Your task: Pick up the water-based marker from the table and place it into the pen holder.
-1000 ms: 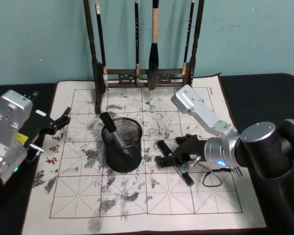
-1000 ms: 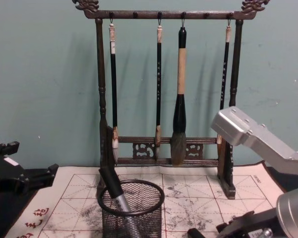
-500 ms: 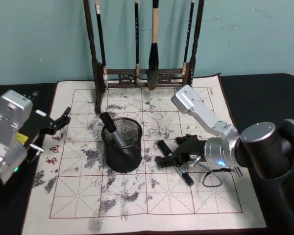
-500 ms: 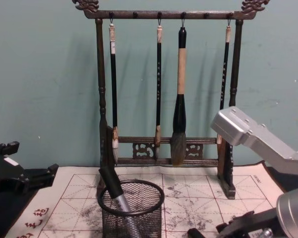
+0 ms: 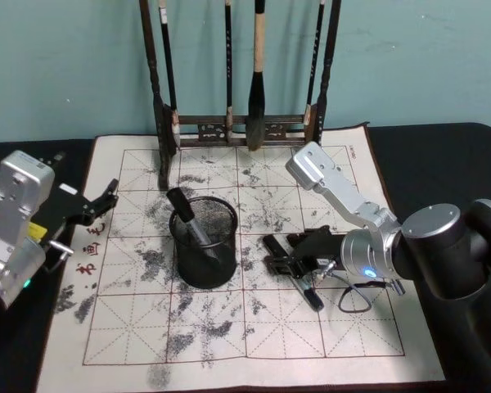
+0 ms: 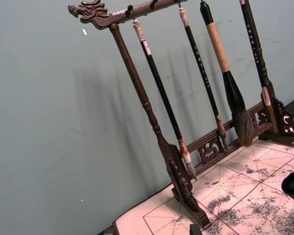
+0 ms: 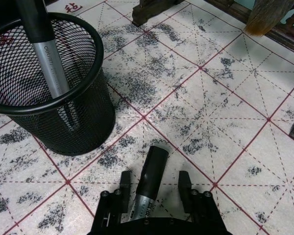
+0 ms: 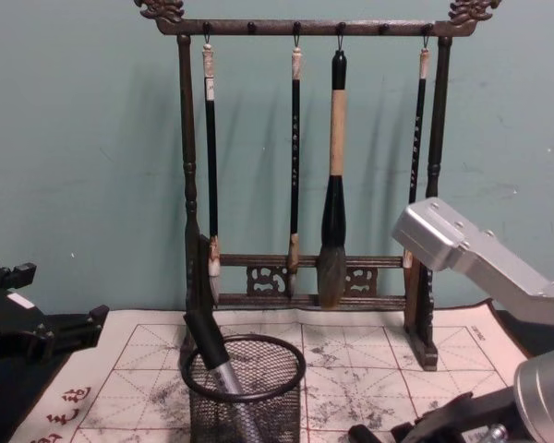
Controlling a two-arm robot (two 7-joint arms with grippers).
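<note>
Right gripper [image 5: 272, 255] has shifted only slightly over the last second, a partial closing of the fingers toward the marker [image 7: 150, 171]. Nothing else on the mat [image 5: 229, 344] has moved.

- Marker: lies flat on the mat, near the holder [image 5: 203, 266] on its right side, not lifted.
- Right wrist view: fingers straddle the barrel, one each side, with a gap showing on both sides. Jaws are apart and have no hold yet.
- Holder: already has a second marker [image 5: 188, 221] leaning in it, cap up.
- Left gripper [image 5: 105, 199]: parked at the mat's left edge.

Judgement: alignment looks finished and closing has begun. Pick not complete, placement still to do.
</note>
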